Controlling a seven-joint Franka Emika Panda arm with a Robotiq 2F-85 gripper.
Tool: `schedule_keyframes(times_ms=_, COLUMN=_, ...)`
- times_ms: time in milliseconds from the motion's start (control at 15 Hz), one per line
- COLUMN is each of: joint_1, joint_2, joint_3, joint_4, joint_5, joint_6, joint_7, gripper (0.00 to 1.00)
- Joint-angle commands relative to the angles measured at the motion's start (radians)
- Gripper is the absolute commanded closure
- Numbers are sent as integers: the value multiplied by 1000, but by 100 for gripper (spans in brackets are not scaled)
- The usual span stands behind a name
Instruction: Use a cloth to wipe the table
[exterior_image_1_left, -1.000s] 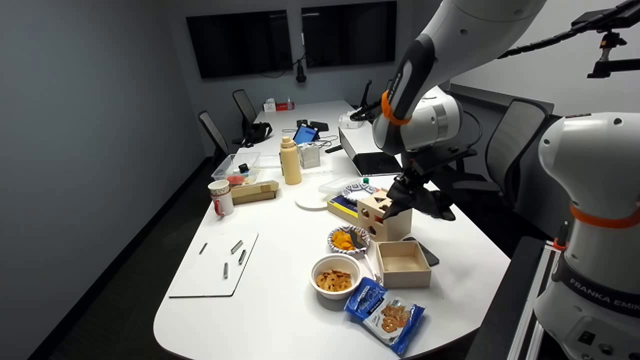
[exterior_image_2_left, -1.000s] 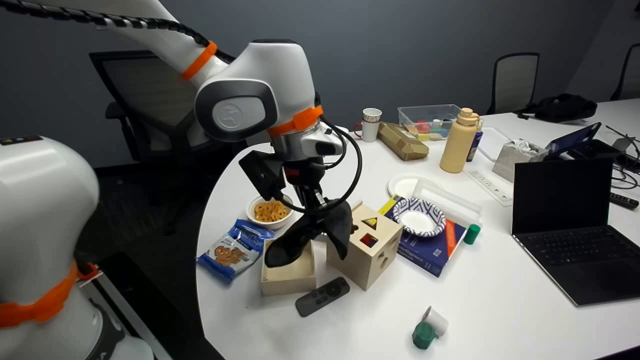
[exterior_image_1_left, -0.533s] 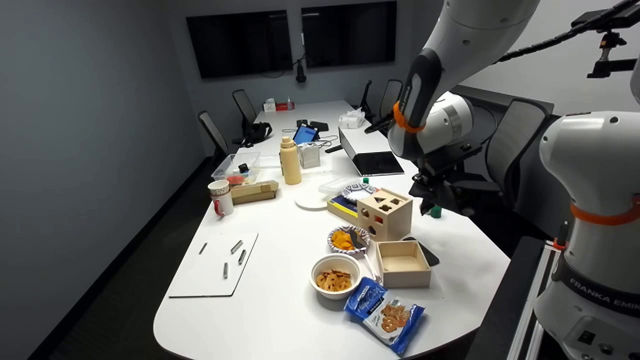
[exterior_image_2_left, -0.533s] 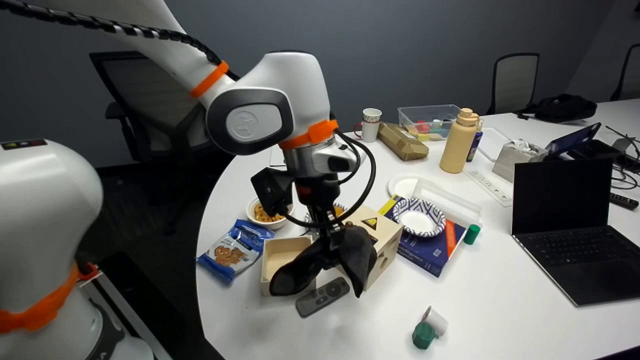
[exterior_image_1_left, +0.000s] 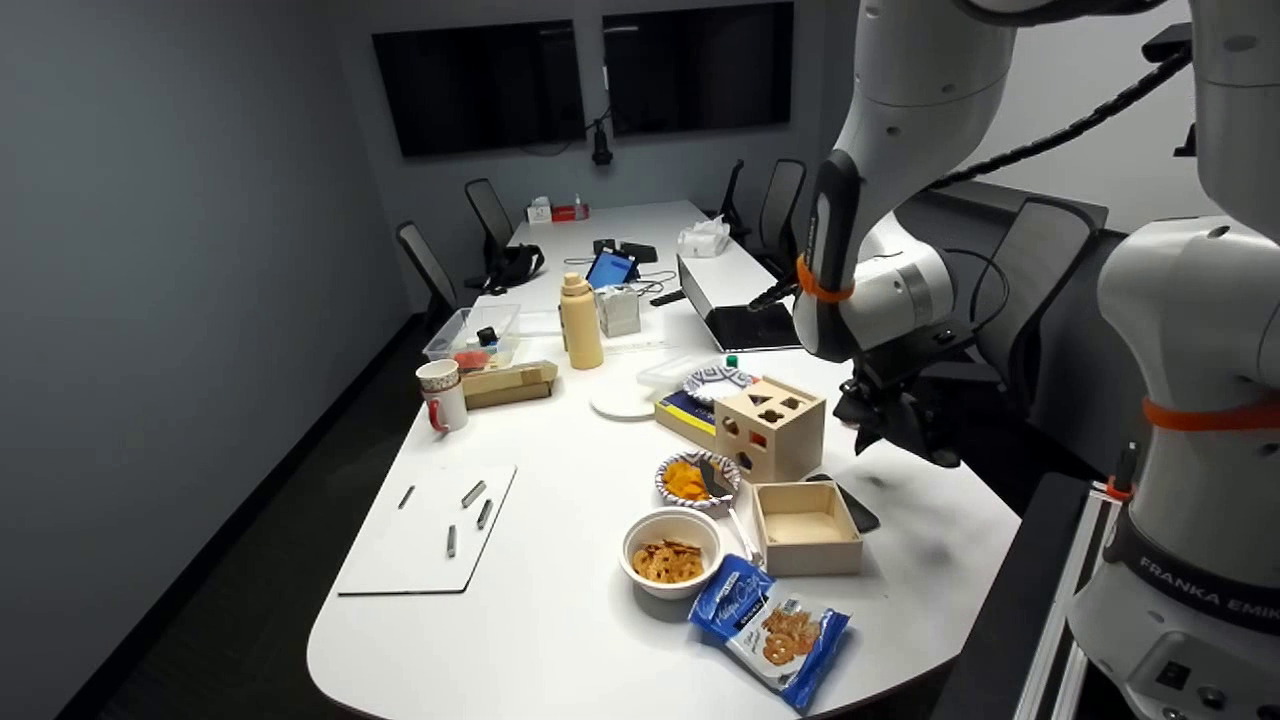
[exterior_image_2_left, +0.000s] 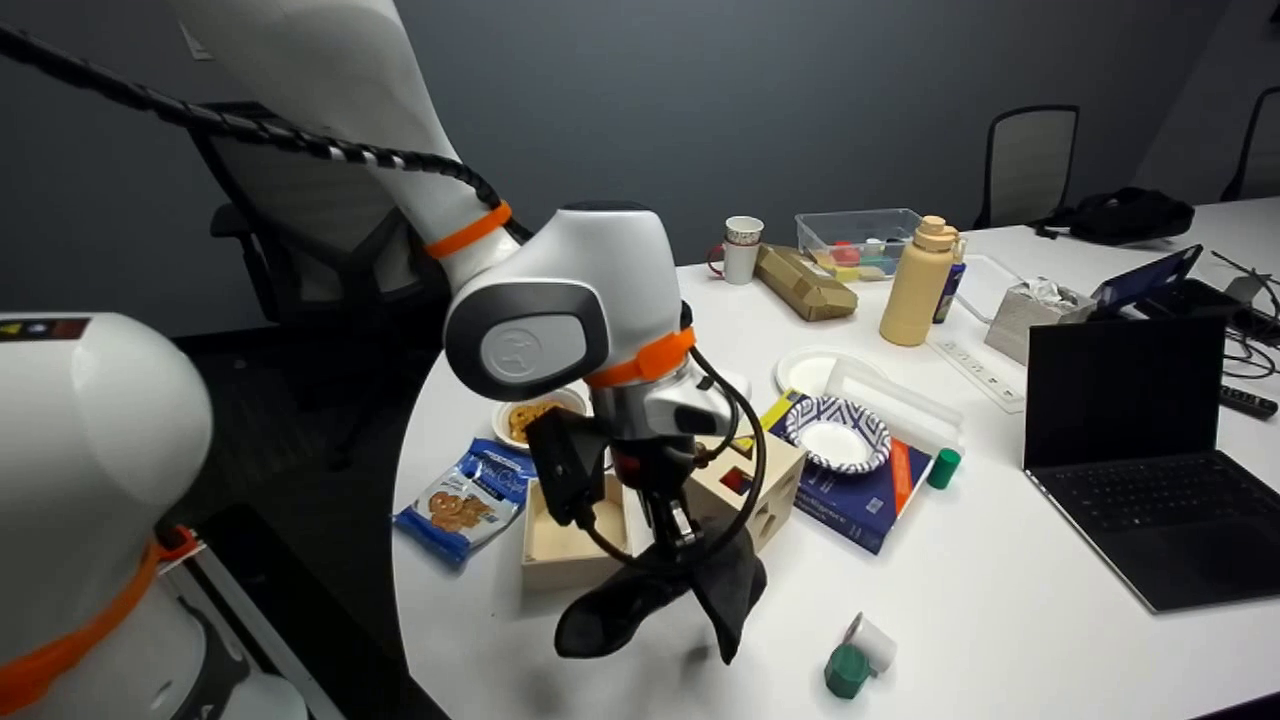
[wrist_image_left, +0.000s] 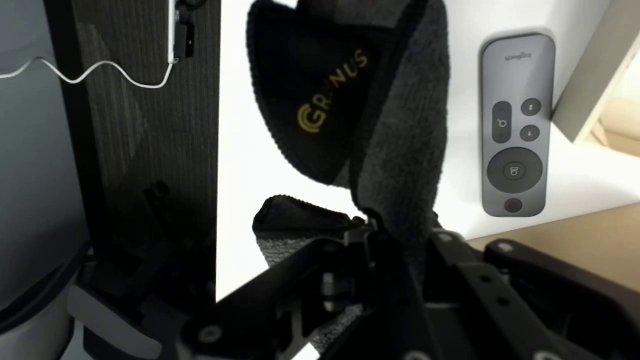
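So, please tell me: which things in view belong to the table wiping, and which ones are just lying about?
For the job: dark cloth, gripper that holds it, table to be wiped.

Just lying about, it seems: remote, snack bag, bowl, wooden tray, wooden box with holes, laptop, bottle, mug.

In the wrist view, a grey Logitech remote (wrist_image_left: 517, 125) lies up and right of the claw (wrist_image_left: 400, 245). In an exterior view, a wooden shape sorter (exterior_image_1_left: 770, 440) sits just left of the claw. Down and left of the claw are an open wooden box (exterior_image_1_left: 812, 560), a white bowl (exterior_image_1_left: 670, 526) of pretzel crisps (exterior_image_1_left: 668, 562), and a shiny blue snack bag (exterior_image_1_left: 770, 635). In an exterior view, a black laptop (exterior_image_2_left: 1130, 420) stands open, well to the right of the claw. Up and right of the claw, a patterned paper bowl (exterior_image_2_left: 838, 443) rests on a blue book (exterior_image_2_left: 848, 500).
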Motion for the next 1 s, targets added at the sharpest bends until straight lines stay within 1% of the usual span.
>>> schedule_keyframes(times_ms=0, joint_1=-268, joint_2=-127, joint_3=221, joint_4=2, joint_5=61, joint_6=101, joint_7=-94, gripper=98)
schedule_keyframes(times_ms=267, joint_1=-565, joint_2=-142, joint_3=498, joint_4=40, joint_5=170, joint_6=113, joint_7=-210, gripper=98)
schedule_keyframes(times_ms=400, joint_1=-717, joint_2=-111, joint_3=641, joint_4=86, joint_5=249, joint_6=102, joint_7=-284, gripper=98)
schedule_keyframes(times_ms=533, joint_1=-849, joint_2=-64, joint_3=765, joint_4=140, joint_5=332, joint_6=94, joint_7=-364, gripper=98)
schedule_keyframes(times_ms=667, joint_1=-964, joint_2=-17, joint_3=864, joint_4=192, joint_5=404, joint_6=84, joint_7=-442, gripper=98)
schedule_keyframes(times_ms=733, joint_1=-1013, joint_2=8, joint_3=903, joint_4=216, joint_5=432, joint_6=81, joint_7=-476, gripper=98)
schedule_keyframes(times_ms=867, joint_1=-1079, joint_2=72, joint_3=946, joint_4=255, joint_5=449, joint_6=76, joint_7=-507, gripper=98)
schedule_keyframes(times_ms=933, joint_1=-1095, joint_2=102, joint_3=952, joint_4=268, joint_5=440, joint_6=79, joint_7=-504, gripper=98)
